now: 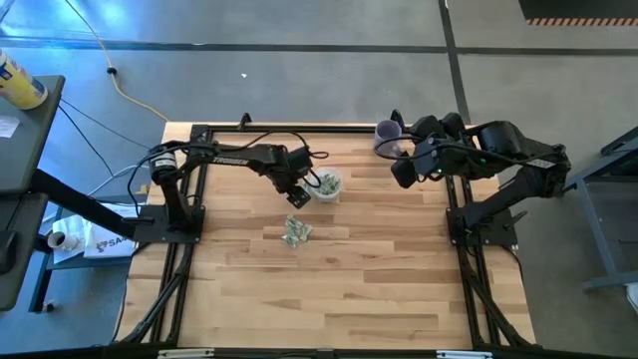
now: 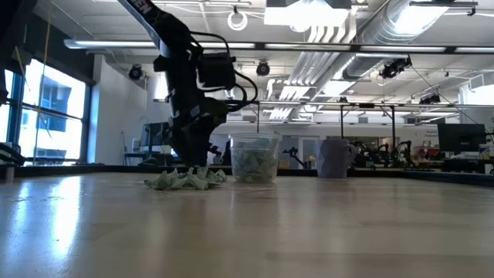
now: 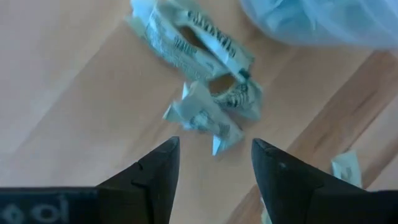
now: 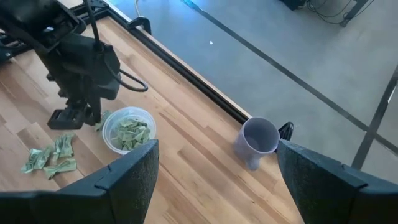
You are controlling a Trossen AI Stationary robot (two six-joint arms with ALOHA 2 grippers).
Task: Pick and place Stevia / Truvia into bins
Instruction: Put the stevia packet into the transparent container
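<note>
Evidently light, thin and crumple-prone, the Stevia packets [image 3: 205,118] lay loose just ahead of the left gripper [image 3: 214,165]'s parted, empty fingers, beside the clear cup [image 1: 327,185], best pinched across a raised folded edge.

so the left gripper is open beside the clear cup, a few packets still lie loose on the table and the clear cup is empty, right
Not quite: the clear cup is not empty. The right wrist view shows green packets inside it. The rest holds: the left gripper is open beside the cup, and loose packets lie on the table.
</note>
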